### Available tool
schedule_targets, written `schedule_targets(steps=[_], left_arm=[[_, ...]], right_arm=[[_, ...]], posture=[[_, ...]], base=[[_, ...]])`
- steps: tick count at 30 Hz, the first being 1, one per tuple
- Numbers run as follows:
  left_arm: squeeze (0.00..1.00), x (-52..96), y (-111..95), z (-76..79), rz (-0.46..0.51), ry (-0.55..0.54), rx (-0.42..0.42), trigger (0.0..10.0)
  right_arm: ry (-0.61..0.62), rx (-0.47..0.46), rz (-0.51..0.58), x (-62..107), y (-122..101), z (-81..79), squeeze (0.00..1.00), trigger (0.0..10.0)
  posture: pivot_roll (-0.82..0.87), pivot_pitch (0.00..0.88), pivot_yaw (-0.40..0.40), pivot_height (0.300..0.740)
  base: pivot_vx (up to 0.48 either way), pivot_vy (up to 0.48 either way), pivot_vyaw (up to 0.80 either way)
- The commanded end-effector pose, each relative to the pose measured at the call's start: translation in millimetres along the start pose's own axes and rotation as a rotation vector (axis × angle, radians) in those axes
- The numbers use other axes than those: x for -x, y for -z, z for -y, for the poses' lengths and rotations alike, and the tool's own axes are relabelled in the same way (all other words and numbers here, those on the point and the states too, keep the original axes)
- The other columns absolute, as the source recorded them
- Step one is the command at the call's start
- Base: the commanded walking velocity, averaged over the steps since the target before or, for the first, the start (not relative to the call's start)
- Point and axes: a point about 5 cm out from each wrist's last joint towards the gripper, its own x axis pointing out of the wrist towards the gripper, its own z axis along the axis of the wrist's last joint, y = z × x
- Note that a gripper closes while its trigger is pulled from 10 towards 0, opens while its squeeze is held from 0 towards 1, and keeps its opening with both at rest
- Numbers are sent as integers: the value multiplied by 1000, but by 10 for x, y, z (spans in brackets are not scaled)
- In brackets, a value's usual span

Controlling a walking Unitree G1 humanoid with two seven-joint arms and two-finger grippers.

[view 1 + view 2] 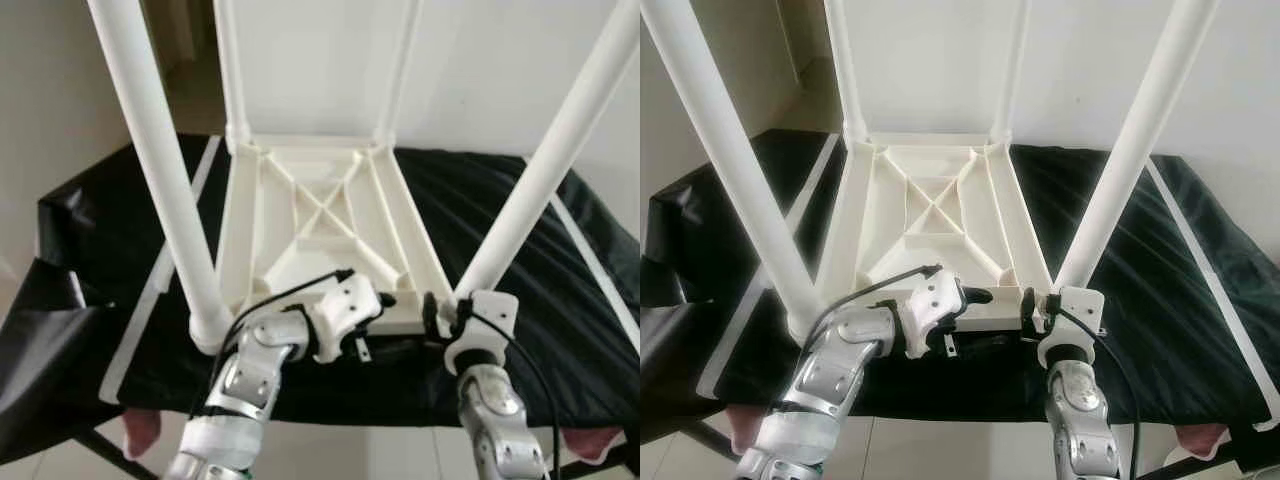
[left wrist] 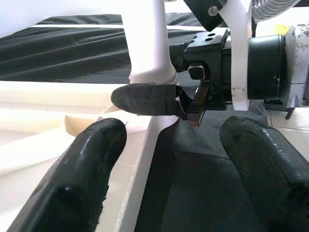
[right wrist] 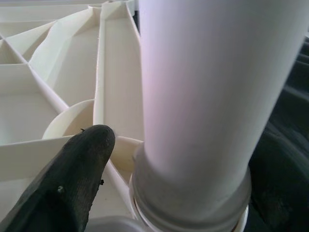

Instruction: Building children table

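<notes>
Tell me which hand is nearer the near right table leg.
Right. The right hand is at the base of the near right leg, fingers either side of it; the left hand sits further left along the tabletop's near edge.

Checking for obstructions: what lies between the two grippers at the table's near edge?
In the left eye view, only the table top's near rim lies between left gripper and right gripper.

A wrinkled black cloth [image 1: 520, 290] covers the work surface, white strips [image 1: 155, 290] lying along it at nine and three o'clock, a pale wall [image 1: 480, 70] at twelve.
</notes>
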Motion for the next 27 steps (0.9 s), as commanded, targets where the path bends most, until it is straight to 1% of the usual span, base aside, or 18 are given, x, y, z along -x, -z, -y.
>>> schedule_targets(steps=[1,2,3,4,5,8,11,13,14,16,17,18,24,25,27], left_arm=[[0,15,34,-55,-7,-190,-22,10000],[0,15,34,-55,-7,-190,-22,10000],[0,20,33,-29,0,-165,-22,10000],[0,24,27,-12,7,-149,-29,10000],[0,24,27,-12,7,-149,-29,10000],[0,27,19,-7,11,-137,-28,10000],[0,28,18,-8,11,-137,-29,10000],[0,28,12,-11,13,-131,-28,10000],[0,28,12,-11,13,-131,-28,10000],[0,24,8,-10,14,-124,-30,10000],[0,24,8,-10,14,-124,-30,10000],[0,21,3,-11,17,-122,-32,10000],[0,22,-3,-15,20,-127,-36,10000],[0,22,-5,-16,20,-128,-36,10000],[0,22,-5,-16,20,-128,-36,10000]], right_arm=[[-57,2,19,6,-32,69,0,10000],[-57,2,19,6,-32,69,0,10000],[-111,-1,19,-1,-44,106,0,10000],[-162,17,32,-8,-74,148,0,10000],[-162,17,32,-8,-74,148,0,10000],[-249,82,48,-41,-130,244,0,10000],[-262,93,46,-52,-134,265,0,10000],[-329,137,40,-71,-138,279,0,10000],[-329,137,40,-71,-138,279,0,10000],[-396,181,32,-106,-147,295,0,10000],[-396,181,32,-106,-147,295,0,10000],[-438,215,25,-162,-165,331,0,10000],[-473,235,9,-252,-163,384,0,10000],[-476,234,3,-264,-152,392,0,6157],[-476,234,3,-264,-152,392,0,6157]], posture=[[-10,0,-38,740],[-10,0,-38,740],[-9,0,-39,740],[-10,0,-37,740],[-10,0,-37,740],[-10,0,-34,740],[-10,0,-34,740],[-14,0,-31,740],[-14,0,-31,740],[-17,0,-28,740],[-17,0,-28,740],[-18,0,-26,740],[-14,0,-28,740],[-14,0,-28,740],[-14,0,-28,740]], base=[[0,0,0],[0,0,0],[0,0,0],[0,0,0],[0,0,0],[0,0,0],[0,0,0],[0,0,0],[0,0,0],[0,0,0],[0,0,0],[0,0,0],[0,0,0],[0,0,0],[0,0,0]])
